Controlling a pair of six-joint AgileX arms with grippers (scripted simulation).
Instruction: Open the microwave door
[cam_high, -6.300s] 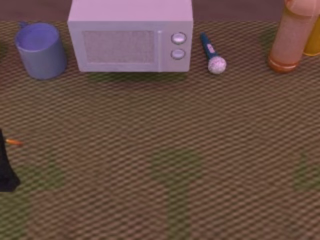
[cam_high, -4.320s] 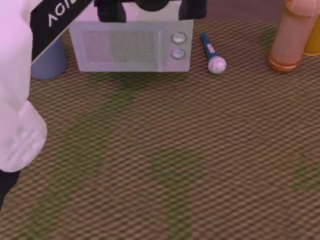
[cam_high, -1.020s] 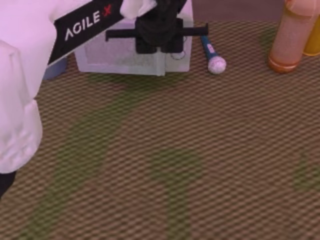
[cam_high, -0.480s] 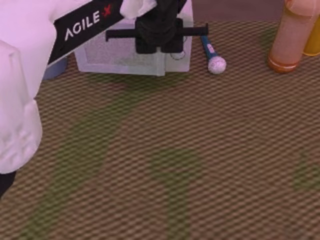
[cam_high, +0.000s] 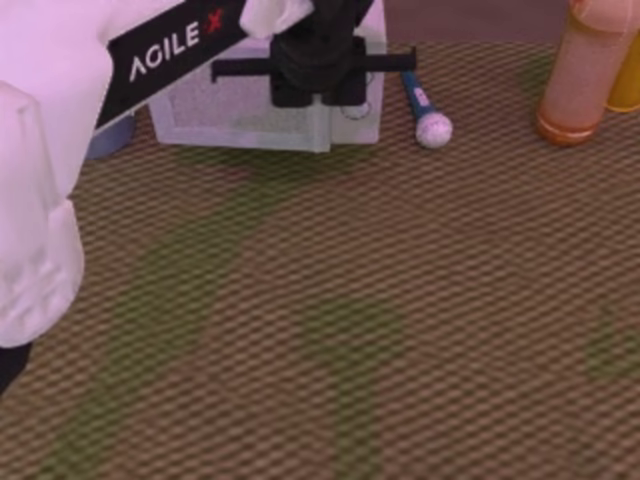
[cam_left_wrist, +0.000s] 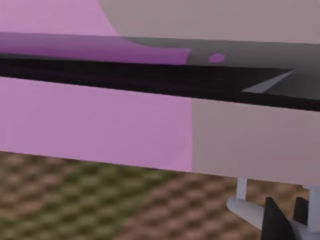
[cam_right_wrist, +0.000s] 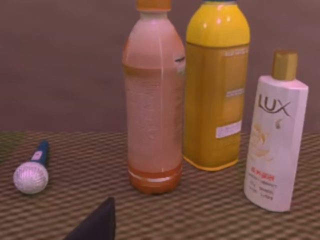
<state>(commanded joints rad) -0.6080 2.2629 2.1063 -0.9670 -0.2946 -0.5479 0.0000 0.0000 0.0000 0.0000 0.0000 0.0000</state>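
the microwave (cam_high: 260, 115) sits at the far edge of the surface (cam_high: 400, 320), left of centre, its door (cam_high: 235, 108) facing the near side with the right edge a little proud of the front. just right of it lies a blue toy microphone (cam_high: 425, 108), and further right an orange bottle (cam_high: 585, 70) with a yellow one (cam_high: 628, 80) beside it; the right wrist view adds a white lux bottle (cam_right_wrist: 275, 135). a blue cup (cam_high: 108, 138) peeks out at the microwave's left. the left arm reaches in from the left over the microwave top, its left pincer (cam_high: 318, 70) at the door's right edge; i cannot tell whether it is clenched. the right arm is out of the top view.
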